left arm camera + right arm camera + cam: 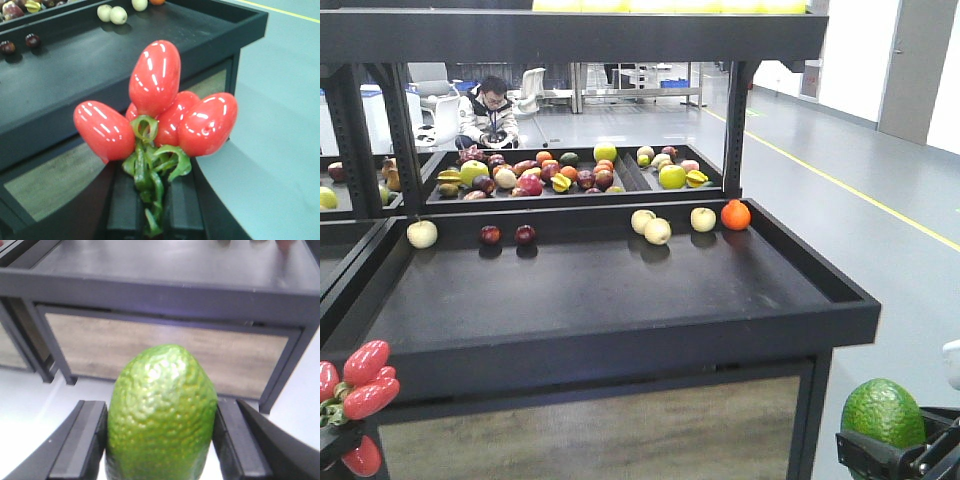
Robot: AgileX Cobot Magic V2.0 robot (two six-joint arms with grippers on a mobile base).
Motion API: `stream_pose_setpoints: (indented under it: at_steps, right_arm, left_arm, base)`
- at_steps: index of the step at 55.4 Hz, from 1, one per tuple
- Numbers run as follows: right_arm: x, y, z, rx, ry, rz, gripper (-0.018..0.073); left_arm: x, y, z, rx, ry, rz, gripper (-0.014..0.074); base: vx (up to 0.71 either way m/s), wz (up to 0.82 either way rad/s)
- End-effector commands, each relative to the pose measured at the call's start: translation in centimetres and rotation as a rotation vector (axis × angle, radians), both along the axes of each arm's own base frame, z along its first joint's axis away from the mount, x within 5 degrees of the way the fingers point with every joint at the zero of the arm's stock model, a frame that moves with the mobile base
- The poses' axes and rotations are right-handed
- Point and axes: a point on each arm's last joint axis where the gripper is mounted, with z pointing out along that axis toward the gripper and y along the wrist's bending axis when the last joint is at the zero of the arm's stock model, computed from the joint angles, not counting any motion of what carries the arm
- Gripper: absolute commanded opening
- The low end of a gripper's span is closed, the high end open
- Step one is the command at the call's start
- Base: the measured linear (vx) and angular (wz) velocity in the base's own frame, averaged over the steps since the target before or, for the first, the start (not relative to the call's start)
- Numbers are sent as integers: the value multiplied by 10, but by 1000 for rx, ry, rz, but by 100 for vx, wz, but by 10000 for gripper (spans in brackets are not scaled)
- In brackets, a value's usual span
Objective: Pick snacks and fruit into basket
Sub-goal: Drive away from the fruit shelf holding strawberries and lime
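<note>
Left gripper [150,200]: my two dark fingers are closed on the green stem of the red fruit cluster [160,110], whose glossy oblong fruits fan out above the fingertips.
Where that puts the cluster: low at the left edge of the front view, in front of and below the black display tray [620,325], not touching it.
On the tray, left to right: a pale apple [421,233] by the back left corner, two dark red fruits [508,235] side by side, three more pale apples [657,230], then an orange [735,214] near the right post.
Behind the tray: a back bin [630,175] heaped with mixed fruit, and beyond it a seated person [492,112] in a pale jacket.
Right gripper [160,440]: my fingers press both sides of the bumpy green avocado [162,412], which stands upright between them.
Where that puts the avocado: low at the right edge of the front view, past the tray's front right corner and apart from it.
In front of me: the tray's front rim and the wood-grain panel [165,352] under it.
</note>
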Motion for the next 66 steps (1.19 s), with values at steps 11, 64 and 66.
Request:
stream_pose_setpoints:
  at_steps: [11, 64, 66]
  right_arm:
    - [1, -1, 21, 37, -133, -7, -8]
    - [1, -1, 21, 38, -134, -7, -8]
    - [1, -1, 21, 38, -134, -7, -8]
  left_arm:
    - [0, 2, 12, -30, -52, 33, -6]
    - [0, 2, 12, -30, -51, 30, -6]
    - [0, 2, 12, -30, -51, 30, -6]
  base:
    - [-38, -6]
    - [-27, -37]
    - [-15, -61]
